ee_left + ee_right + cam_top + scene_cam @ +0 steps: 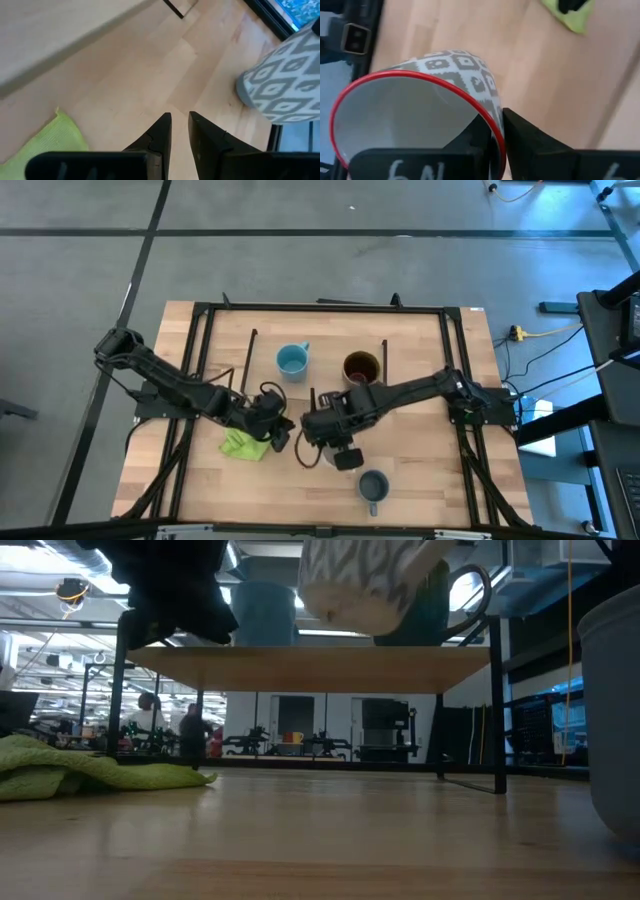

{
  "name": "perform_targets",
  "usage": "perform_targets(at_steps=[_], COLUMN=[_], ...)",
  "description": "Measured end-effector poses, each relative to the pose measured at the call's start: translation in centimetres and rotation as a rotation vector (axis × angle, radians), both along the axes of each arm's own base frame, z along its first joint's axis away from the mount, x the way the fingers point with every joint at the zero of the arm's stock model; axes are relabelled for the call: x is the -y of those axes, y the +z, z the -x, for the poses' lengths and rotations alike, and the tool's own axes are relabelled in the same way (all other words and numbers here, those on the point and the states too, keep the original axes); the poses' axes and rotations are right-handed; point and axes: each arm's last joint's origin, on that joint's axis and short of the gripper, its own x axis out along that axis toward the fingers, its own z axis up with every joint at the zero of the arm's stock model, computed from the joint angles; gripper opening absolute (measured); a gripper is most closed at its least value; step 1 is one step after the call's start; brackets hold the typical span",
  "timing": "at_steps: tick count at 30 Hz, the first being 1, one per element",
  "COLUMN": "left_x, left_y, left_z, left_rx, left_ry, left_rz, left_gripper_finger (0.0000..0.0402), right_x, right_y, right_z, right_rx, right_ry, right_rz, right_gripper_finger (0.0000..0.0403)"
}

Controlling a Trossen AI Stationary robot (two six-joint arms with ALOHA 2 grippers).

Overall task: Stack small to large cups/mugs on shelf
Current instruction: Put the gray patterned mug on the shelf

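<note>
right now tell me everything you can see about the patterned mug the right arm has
The patterned mug is white with a grey diamond print, a thin red rim and a plain pale inside that looks empty. It looks ceramic. The right gripper pinches its wall at the rim, one finger inside and one outside. In the low view the mug hangs tilted, clear of the table, in front of the shelf. A pale handle shows on its right side there.

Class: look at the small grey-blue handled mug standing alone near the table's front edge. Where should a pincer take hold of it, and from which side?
Probably the rim wall of the small grey-blue handled mug, coming from straight above. It stands upright, mouth open to the top, so one finger can go inside and one outside. Pick a stretch of rim away from its handle, which points toward the front edge.
</note>
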Motion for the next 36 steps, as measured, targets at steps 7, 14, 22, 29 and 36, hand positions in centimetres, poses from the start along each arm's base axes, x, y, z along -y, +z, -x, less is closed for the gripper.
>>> perform_targets(at_steps=[7, 14, 22, 29, 36], left_x=[1.6, 1.8, 2.2, 2.9, 3.0], left_y=[2.2, 4.3, 4.4, 4.5, 4.5], left_z=[0.2, 0.3, 0.6, 0.9, 1.0], left_rx=[0.021, -0.017, -0.021, -0.011, -0.004], left_ry=[-0.020, -0.017, -0.016, -0.031, -0.014], left_rz=[-0.074, -0.109, -0.090, -0.091, -0.094], left_gripper_finger=[0.0059, 0.0059, 0.0059, 0.0059, 0.0059], right_x=[-0.9, 0.0, 2.1, 2.7, 4.1], right_y=[0.1, 0.1, 0.0, 2.0, 3.4], right_z=[0.1, -0.2, -0.6, -0.9, -0.6], right_rx=[0.039, 0.039, 0.007, 0.159, 0.223], right_ry=[0.025, 0.025, -0.046, -0.061, -0.119], right_rz=[0.055, 0.063, 0.040, -0.006, 0.063], right_gripper_finger=[0.0046, 0.0046, 0.0046, 0.0046, 0.0046])
